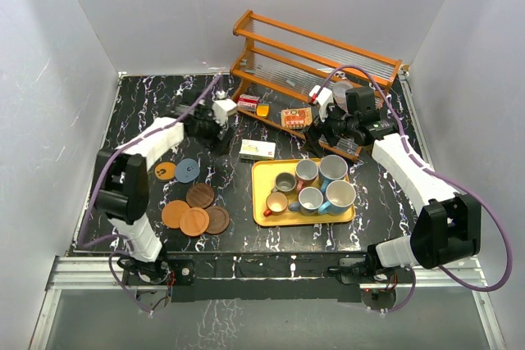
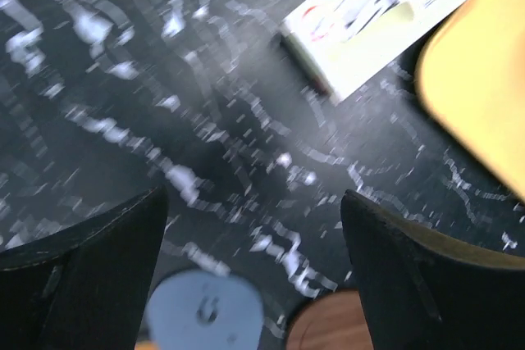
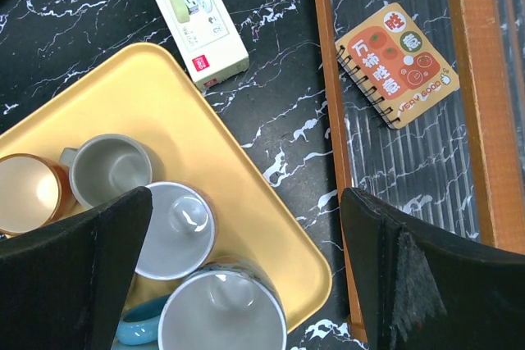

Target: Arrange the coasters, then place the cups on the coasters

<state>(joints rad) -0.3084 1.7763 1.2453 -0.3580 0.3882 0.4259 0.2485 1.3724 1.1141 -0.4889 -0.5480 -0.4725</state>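
Several round coasters lie at the left of the table: a small orange one (image 1: 165,170), a blue-grey one (image 1: 187,170), a dark brown one (image 1: 200,195) and three more in a close group (image 1: 195,220). My left gripper (image 1: 212,133) (image 2: 253,202) hovers open and empty over bare table beyond them. The blue-grey coaster (image 2: 205,313) and a brown coaster (image 2: 328,325) show at the bottom of the left wrist view. Several cups (image 1: 310,199) stand on a yellow tray (image 1: 264,178). My right gripper (image 1: 324,137) (image 3: 246,198) hangs open above the tray's (image 3: 262,227) far corner, over the cups (image 3: 172,227).
A white box (image 1: 257,149) (image 3: 197,22) (image 2: 385,14) lies just behind the tray's far left corner. A wooden rack (image 1: 312,55) stands at the back, with an orange notebook (image 3: 392,63) on its lowest shelf, close to my right gripper. White walls enclose the table.
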